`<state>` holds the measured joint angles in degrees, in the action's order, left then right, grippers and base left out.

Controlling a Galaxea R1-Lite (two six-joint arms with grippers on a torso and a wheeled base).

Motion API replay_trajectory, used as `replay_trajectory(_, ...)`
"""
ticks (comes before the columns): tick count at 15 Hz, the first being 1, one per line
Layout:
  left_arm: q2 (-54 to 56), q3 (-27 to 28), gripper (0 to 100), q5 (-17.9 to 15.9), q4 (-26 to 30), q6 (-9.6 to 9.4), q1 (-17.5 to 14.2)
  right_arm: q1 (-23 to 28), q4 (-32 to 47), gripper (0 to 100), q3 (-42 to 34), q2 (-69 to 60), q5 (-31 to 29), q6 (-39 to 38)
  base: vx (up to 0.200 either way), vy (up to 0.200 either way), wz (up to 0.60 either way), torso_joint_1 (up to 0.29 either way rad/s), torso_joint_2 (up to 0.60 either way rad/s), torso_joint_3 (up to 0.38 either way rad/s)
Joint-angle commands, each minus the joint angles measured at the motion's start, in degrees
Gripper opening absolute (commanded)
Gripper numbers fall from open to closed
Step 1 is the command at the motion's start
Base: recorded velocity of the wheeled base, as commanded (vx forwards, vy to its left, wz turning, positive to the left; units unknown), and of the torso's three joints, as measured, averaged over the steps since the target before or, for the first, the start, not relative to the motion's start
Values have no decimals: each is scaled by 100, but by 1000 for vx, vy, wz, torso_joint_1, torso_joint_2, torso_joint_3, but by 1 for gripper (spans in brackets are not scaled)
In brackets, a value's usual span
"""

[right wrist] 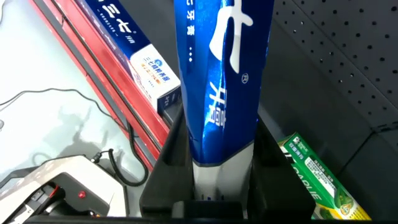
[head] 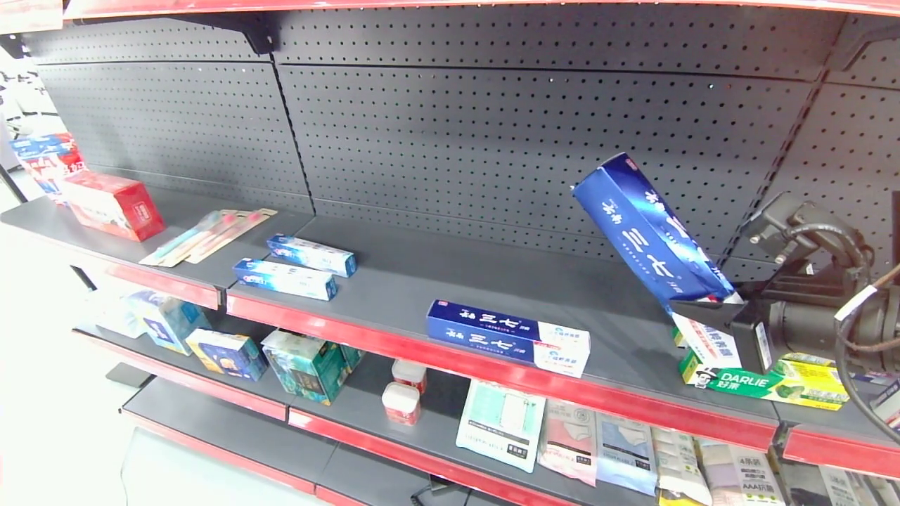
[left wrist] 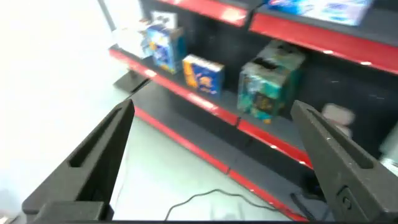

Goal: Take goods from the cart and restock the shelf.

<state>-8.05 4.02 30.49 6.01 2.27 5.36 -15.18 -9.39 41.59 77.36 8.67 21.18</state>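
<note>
Head view: the right arm's jaws are clamping a blue toothpaste box [head: 650, 228], holding it tilted above the shelf [head: 450, 274]; placing seems underway, needing lowering flat beside its twin [head: 508, 337]. The left arm's jaws are gaping, empty.

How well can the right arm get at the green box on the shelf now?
Probably not yet: the right gripper is shut on a blue box, so it has no free grip, though the green box lies close by.

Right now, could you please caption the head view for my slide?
The right gripper holds a dark blue box tilted above the grey shelf, near a matching box lying at its red edge.
</note>
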Motion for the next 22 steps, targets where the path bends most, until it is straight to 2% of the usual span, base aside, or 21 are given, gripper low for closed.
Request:
replay_trajectory(1,-57,2,100,19,-12,-25,-730,6,-2,0,-11,-55,3,1,0,0,0,0,0,0)
replay_trajectory(2,251,-7,100,-96,-21,-16,-1196,6,-2,0,-46,-81,3,1,0,0,0,0,0,0)
replay_trajectory(3,268,-42,100,-157,-65,37,-1187,6,-2,0,-55,-81,3,1,0,0,0,0,0,0)
replay_trajectory(4,260,-279,100,-623,-496,169,-1187,6,-2,0,-73,-90,3,1,0,0,0,0,0,0)
replay_trajectory(5,268,-402,100,-1265,-926,186,-1187,15,-2,0,-73,-90,3,1,0,0,0,0,0,0)
replay_trajectory(6,268,-402,100,-2205,-900,186,-1187,15,-2,0,-64,-90,3,1,0,0,0,0,0,0)
replay_trajectory(7,268,-402,100,-2715,-742,125,-1187,15,-2,0,-55,-90,3,9,0,0,0,0,0,0)
replay_trajectory(9,268,-402,100,-3119,-610,-271,-1187,15,-2,0,-55,-107,3,9,0,0,0,0,0,0)
replay_trajectory(10,260,-402,100,-3189,-601,-323,-1178,15,-2,0,-64,-134,3,9,0,0,0,0,0,0)
replay_trajectory(14,260,-402,100,-3172,-601,-279,-1116,24,-2,0,-64,-125,3,9,0,0,0,0,0,0)
replay_trajectory(15,286,-402,100,-3172,-592,-271,-932,24,-2,0,-81,-125,3,9,0,0,0,0,0,0)
replay_trajectory(17,268,-402,100,-3110,-610,-288,-202,59,-2,0,-108,-142,12,9,0,0,0,0,0,0)
replay_trajectory(18,304,-402,100,-3049,-619,-306,-220,85,-2,0,-99,-142,21,9,0,0,0,0,0,0)
replay_trajectory(21,805,-402,100,-3040,-610,-288,-545,94,-2,0,-99,-169,21,9,0,0,0,0,0,0)
replay_trajectory(22,805,-402,100,-2961,-610,-271,-545,94,-2,0,-99,-178,21,9,0,0,0,0,0,0)
